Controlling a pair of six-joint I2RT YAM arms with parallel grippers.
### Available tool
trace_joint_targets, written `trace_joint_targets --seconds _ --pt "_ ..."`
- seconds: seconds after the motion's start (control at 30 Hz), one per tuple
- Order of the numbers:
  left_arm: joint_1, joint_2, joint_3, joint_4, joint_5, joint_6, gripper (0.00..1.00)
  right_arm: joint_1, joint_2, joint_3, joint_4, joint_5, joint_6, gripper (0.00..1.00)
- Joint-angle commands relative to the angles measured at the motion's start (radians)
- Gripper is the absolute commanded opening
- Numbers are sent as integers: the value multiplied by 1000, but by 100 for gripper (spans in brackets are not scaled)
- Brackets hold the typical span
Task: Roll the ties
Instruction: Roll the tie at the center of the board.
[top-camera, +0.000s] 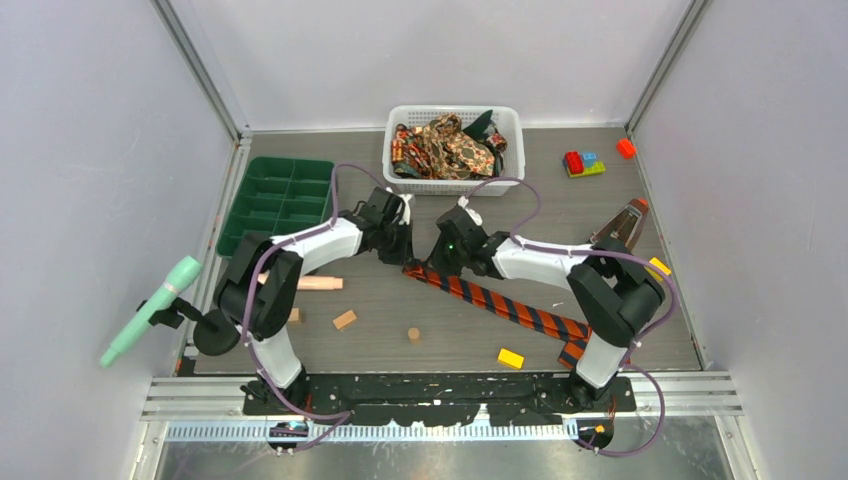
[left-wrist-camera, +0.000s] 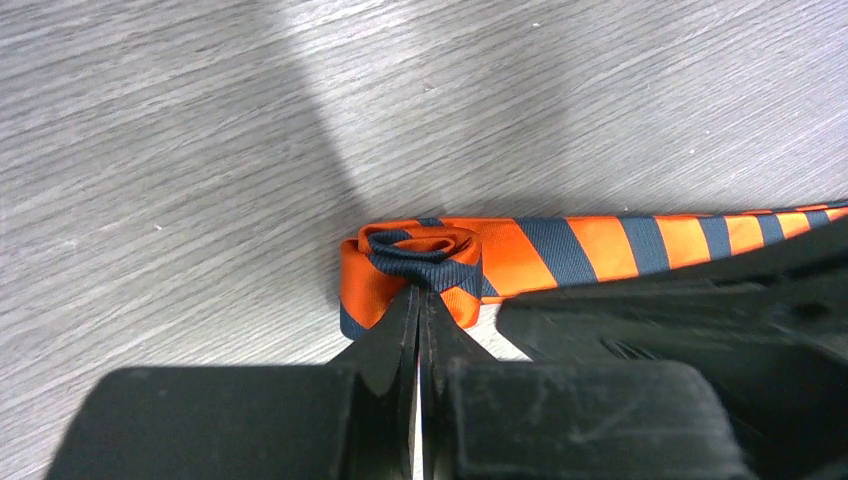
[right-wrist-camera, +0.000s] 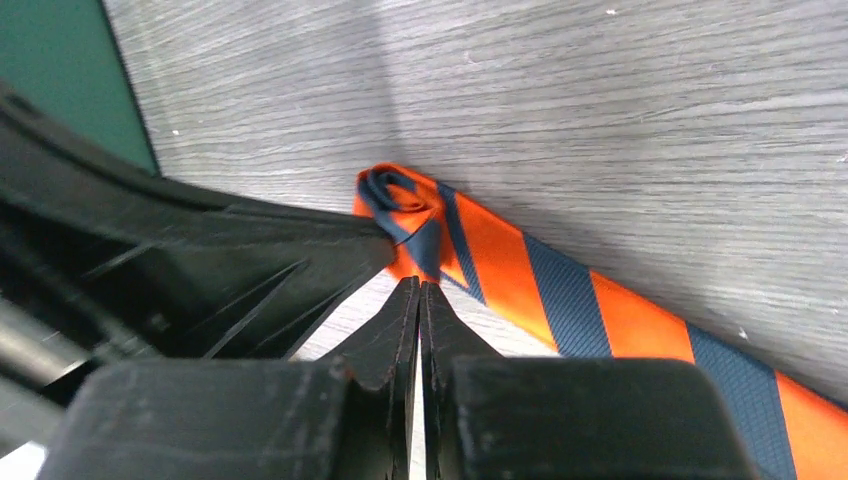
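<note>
Table (left-wrist-camera: 200, 150), grey: your left gripper (left-wrist-camera: 420, 297), closed, pinches tie (left-wrist-camera: 590, 245) roll; right gripper (right-wrist-camera: 419, 287), closed, touches tie edge.

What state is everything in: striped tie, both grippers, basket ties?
striped tie: one end coiled into a small roll, rest flat on the table
left gripper: shut, tips at the roll, grip unclear
right gripper: shut, tips at the tie's edge beside the roll
basket ties: loose unrolled heap in the white basket
</note>
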Motion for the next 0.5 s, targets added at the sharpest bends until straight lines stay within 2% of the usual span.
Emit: trace_joint_targets --seconds 0.0,0.2,0.47 --pt "-8 22 35 -8 2 18 0 8 -98 -6 -28 52 -21 9" --pt "-17 43 44 -15 -3 21 0 8 -125 -4 -33 43 -42 9" --pt "-17 31 37 -17 -7 18 0 8 -42 16 -11 30 -38 9"
